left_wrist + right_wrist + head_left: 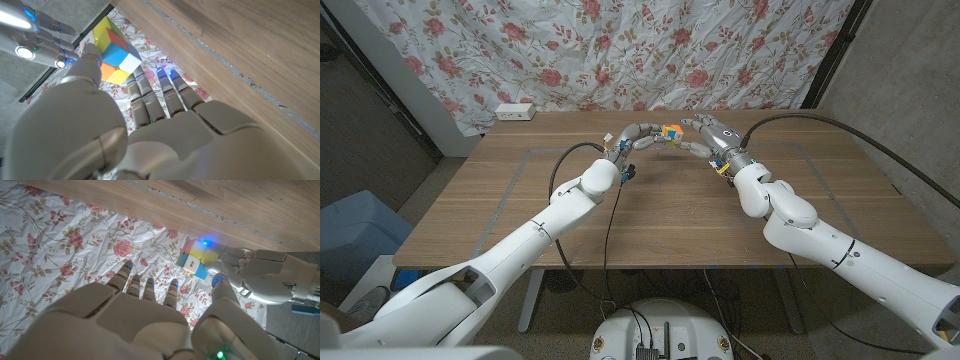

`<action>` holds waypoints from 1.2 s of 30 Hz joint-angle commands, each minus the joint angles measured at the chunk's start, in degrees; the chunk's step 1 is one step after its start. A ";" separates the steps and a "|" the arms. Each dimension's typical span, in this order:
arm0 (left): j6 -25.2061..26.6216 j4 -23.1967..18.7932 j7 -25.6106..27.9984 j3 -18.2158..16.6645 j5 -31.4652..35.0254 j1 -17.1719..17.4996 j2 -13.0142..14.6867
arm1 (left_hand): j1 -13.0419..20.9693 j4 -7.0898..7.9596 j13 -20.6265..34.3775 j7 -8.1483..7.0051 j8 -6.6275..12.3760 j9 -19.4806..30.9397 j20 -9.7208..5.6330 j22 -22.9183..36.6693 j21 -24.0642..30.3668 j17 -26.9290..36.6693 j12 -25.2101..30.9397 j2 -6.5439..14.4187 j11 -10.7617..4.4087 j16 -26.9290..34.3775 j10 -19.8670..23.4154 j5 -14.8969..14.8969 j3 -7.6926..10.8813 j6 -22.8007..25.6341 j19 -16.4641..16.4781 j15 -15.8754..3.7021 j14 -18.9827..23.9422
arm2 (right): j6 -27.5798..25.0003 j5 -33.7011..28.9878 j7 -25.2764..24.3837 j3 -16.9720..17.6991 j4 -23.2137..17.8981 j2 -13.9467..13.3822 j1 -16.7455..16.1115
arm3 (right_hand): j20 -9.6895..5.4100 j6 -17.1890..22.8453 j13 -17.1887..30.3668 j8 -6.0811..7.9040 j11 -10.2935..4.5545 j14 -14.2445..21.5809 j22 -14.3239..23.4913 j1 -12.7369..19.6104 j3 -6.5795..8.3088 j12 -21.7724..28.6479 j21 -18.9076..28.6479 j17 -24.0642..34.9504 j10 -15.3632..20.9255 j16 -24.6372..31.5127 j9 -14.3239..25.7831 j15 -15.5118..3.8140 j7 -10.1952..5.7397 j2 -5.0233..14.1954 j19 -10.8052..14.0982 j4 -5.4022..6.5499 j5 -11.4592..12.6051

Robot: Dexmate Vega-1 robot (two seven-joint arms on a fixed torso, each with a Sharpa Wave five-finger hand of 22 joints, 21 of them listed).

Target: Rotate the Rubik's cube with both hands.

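The Rubik's cube (pixel 670 132) sits lifted above the far middle of the wooden desk (pixel 650 215), held by the left hand alone, its small glossy squares showing orange, yellow and blue from the head camera. The left hand (pixel 638 137) grips it from the robot's left and the right hand (pixel 712 135) is open beside it on the right, smooth pale-grey shells with jointed fingers arched toward each other. The left wrist view adds what the head camera cannot resolve: the cube's (pixel 116 50) sharp-edged faces in green, yellow, red, blue, white and orange, with the left thumb tip (pixel 91 51) pressed on one side (the other hand's metallic fingers (pixel 42 47) glow with blue lights just beside it). The right wrist view shows pink, yellow and blue squares on the cube (pixel 197 260), the opposite hand's fingers (pixel 231 260) touching it. A crumpled rose-printed cloth (pixel 620 45) hangs behind the desk, and a white power strip (pixel 514 111) lies at its far left corner.
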 commanded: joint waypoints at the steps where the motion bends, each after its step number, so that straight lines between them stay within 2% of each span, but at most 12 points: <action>1: -0.28 0.66 -0.04 0.03 -0.13 -0.26 -0.34 | 0.76 0.24 0.08 1.64 0.36 -0.04 0.30 0.28 0.23 0.10 0.47 1.23 -2.68 -0.14 3.23 0.39 -0.10 2.16 0.25 -7.24 0.69 | -0.11 -1.87 0.82 -0.51 0.25 0.63 -0.19 | 0.20 0.54 0.05 0.31 -0.40 -0.01 0.26 -0.46 0.04 0.32 0.22 0.22 0.10 0.28 -0.02 -0.24 -0.25 0.35 -0.41 0.29 -0.41; 6: -0.35 0.91 -0.07 0.13 -0.12 -0.39 -0.51 | 0.73 0.23 0.11 1.64 0.33 -0.03 0.27 0.29 0.24 0.11 0.46 1.29 -2.68 -0.14 3.30 0.39 -0.14 2.22 0.26 -7.23 0.72 | -0.14 -2.65 1.45 -0.83 0.50 0.79 0.15 | 0.04 0.99 0.05 0.33 -0.48 -0.02 0.26 -0.69 -0.02 0.36 0.30 0.26 0.12 0.36 -0.02 -0.75 -0.24 0.46 -0.29 0.36 -0.54; 18: 0.02 0.67 0.14 0.16 -0.03 -0.36 -0.51 | 0.64 0.22 0.18 1.71 0.24 -0.01 0.22 0.30 0.30 0.11 0.42 1.42 -2.67 -0.13 3.44 0.37 -0.25 2.31 0.34 -7.20 0.79 | -0.55 -3.90 2.06 -1.10 0.97 1.28 0.33 | -0.03 1.82 0.04 0.29 -0.67 0.24 0.24 -0.97 -0.05 0.57 0.42 0.28 0.63 0.59 -0.03 -0.24 -0.30 0.74 -0.02 0.35 -0.77; 36: -0.20 0.41 0.64 -0.09 -0.57 0.06 -0.85 | 0.61 0.13 0.28 1.82 0.09 0.02 0.18 0.31 0.35 0.11 0.32 1.60 -2.68 -0.18 3.64 0.37 -0.40 2.49 0.43 -7.31 0.80 | -0.95 -5.36 2.04 -1.12 0.62 1.46 -0.22 | -0.11 2.53 0.03 0.18 -0.70 0.26 0.23 -1.13 -0.01 0.47 0.43 0.29 0.34 0.71 -0.04 -0.46 -0.31 1.02 0.04 0.24 -0.96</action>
